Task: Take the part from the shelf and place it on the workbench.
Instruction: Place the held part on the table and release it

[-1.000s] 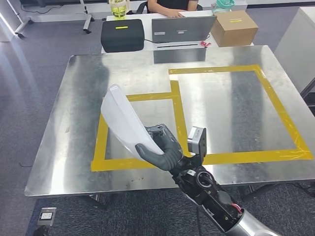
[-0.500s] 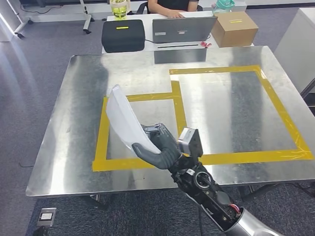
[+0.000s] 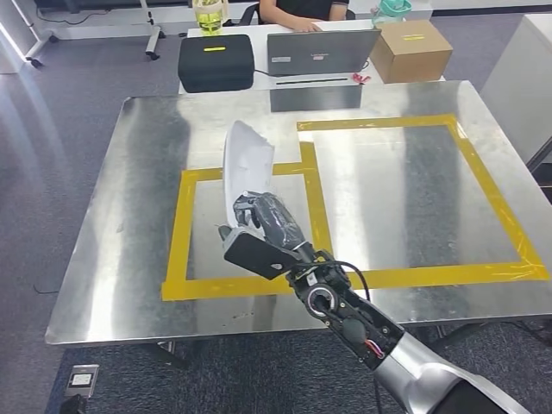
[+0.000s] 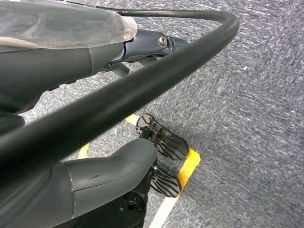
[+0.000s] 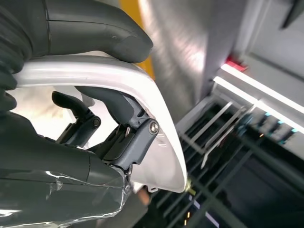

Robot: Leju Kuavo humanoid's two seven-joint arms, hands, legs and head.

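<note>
The part [image 3: 244, 168] is a thin curved white shell. My right hand [image 3: 264, 220] grips its lower end and holds it upright over the steel workbench [image 3: 130, 216], above the left yellow tape square [image 3: 176, 233]. In the right wrist view the thumb [image 5: 97, 33] presses one face of the white part [image 5: 157, 109] and dark fingers press the other. Whether the part touches the bench I cannot tell. My left hand [image 4: 107, 175] hangs over grey carpet with its fingers apart and nothing in it.
A larger yellow tape square [image 3: 494, 198] marks the bench's right half. Behind the bench a white desk carries a black case [image 3: 215, 60], a laptop [image 3: 319, 50] and a cardboard box [image 3: 410, 47], with a person [image 3: 299, 10] seated there. A floor socket [image 3: 81, 378] lies front left.
My right wrist has turned over, swinging the part from a leftward tilt to upright. The hand has moved a little left, the part a little right, and both farther over the bench.
</note>
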